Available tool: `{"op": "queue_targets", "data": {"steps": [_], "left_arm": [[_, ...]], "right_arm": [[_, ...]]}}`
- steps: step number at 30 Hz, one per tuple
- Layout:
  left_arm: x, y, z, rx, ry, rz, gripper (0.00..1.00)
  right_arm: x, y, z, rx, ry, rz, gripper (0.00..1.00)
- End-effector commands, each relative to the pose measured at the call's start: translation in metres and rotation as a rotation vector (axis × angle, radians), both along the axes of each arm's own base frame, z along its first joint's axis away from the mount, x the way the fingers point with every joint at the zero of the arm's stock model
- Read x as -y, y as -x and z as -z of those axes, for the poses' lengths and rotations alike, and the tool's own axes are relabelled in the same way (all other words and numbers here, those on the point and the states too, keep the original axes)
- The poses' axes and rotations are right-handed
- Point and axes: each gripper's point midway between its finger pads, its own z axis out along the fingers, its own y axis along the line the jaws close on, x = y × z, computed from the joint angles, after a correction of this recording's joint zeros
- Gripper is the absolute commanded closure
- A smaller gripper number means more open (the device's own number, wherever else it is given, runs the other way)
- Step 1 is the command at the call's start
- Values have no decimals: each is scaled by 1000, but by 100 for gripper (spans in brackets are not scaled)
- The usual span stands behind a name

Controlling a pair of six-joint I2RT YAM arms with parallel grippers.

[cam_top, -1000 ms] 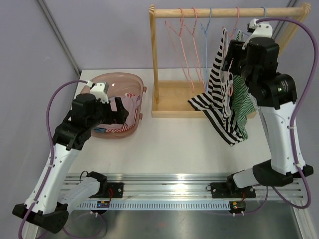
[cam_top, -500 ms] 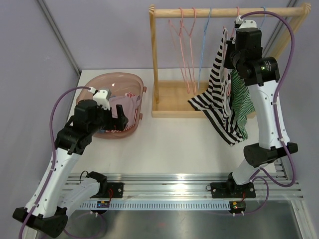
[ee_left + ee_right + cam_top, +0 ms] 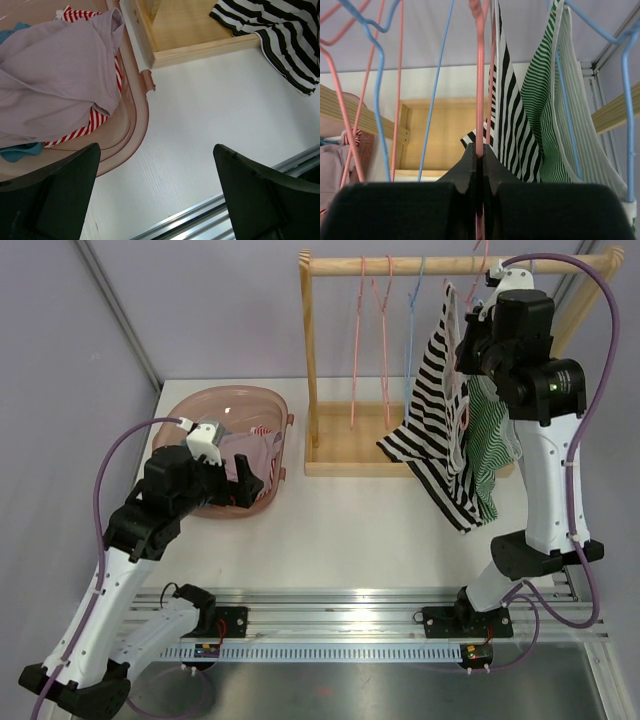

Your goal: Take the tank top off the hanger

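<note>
A black-and-white striped tank top (image 3: 438, 410) hangs from a pink hanger (image 3: 480, 75) on the wooden rail (image 3: 400, 262); its hem drapes over the rack's base. My right gripper (image 3: 480, 298) is up by the rail. In the right wrist view the right gripper (image 3: 480, 152) is shut on the pink hanger's wire, with the striped tank top (image 3: 507, 125) just to its right. My left gripper (image 3: 245, 480) hovers beside the basket. The left gripper (image 3: 156, 148) is open, with only bare table between its fingers.
A green striped top (image 3: 490, 440) hangs on a blue hanger right of the tank top. Empty pink hangers (image 3: 370, 330) and a blue one (image 3: 412, 320) hang to the left. The pink basket (image 3: 230, 400) holds clothes. The rack's wooden base tray (image 3: 350, 440) is behind.
The right gripper has closed on the pink hanger's wire and shifted slightly. The left arm has edged slightly nearer, its gripper still open.
</note>
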Motion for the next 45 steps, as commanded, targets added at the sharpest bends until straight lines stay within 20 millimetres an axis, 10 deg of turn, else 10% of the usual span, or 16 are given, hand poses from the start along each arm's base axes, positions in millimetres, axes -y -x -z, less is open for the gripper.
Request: {"op": "queue_targets", "data": {"steps": [1, 7, 17, 27, 32, 45], "left_arm": [[17, 0, -20, 57, 64, 52, 1], [37, 6, -47, 115, 124, 106, 1], [74, 6, -146, 345, 236, 158, 1], [170, 31, -216, 590, 261, 327, 1], [229, 51, -223, 671, 204, 442, 1], [278, 42, -219, 688, 103, 459, 6]], "right_arm": [[1, 34, -59, 166, -76, -39, 100], [-2, 69, -43, 128, -108, -93, 100], [-10, 161, 0, 65, -174, -249, 100], [-7, 268, 17, 65, -193, -406, 100], [-3, 300, 13, 117, -209, -438, 100], [-25, 357, -8, 211, -276, -709, 100]]}}
